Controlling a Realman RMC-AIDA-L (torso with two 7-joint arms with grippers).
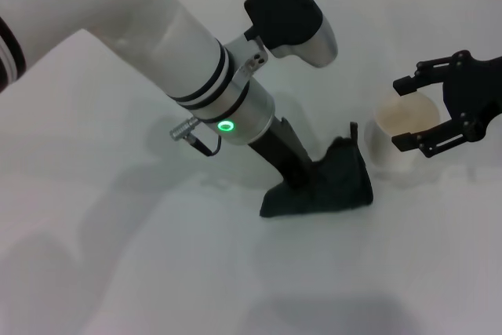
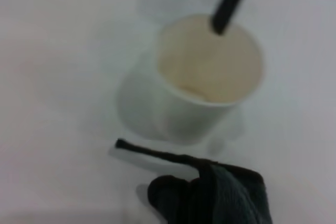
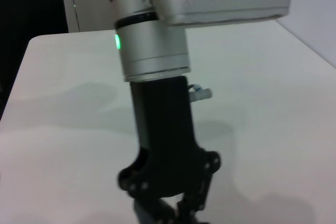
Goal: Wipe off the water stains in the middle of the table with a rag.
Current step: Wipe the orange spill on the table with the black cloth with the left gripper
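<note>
One cup could tip over right next to my rag

My left hand [image 1: 302, 182] is down on the white counter [image 1: 118, 256], pinching the dark rag [image 1: 325, 186]. That cloth is bunched up under my fingers, and one thin pointy corner sticks up on the side toward the cup [image 1: 400, 135]. My right hand [image 1: 427, 111] is off to the right with its fingers spread wide, one on each side of the cup's rim. I cannot tell if they touch it.

I cannot see the orange spill anywhere. It may be hiding under the cloth, so I think I am in the middle of wiping, but I cannot be sure the spot is gone.

Here is what worries me. The cup sits just beside the cloth, and it has something pale inside. If I push my wipe toward it, the cloth or my arm could bump it and knock it over. Then I would have a much bigger mess.

My right hand could also nudge the cup if it closes or moves the wrong way.

The cloth is crumpled small, so it may miss part of the spill. If I press too lightly, I may only smear it around.
</note>
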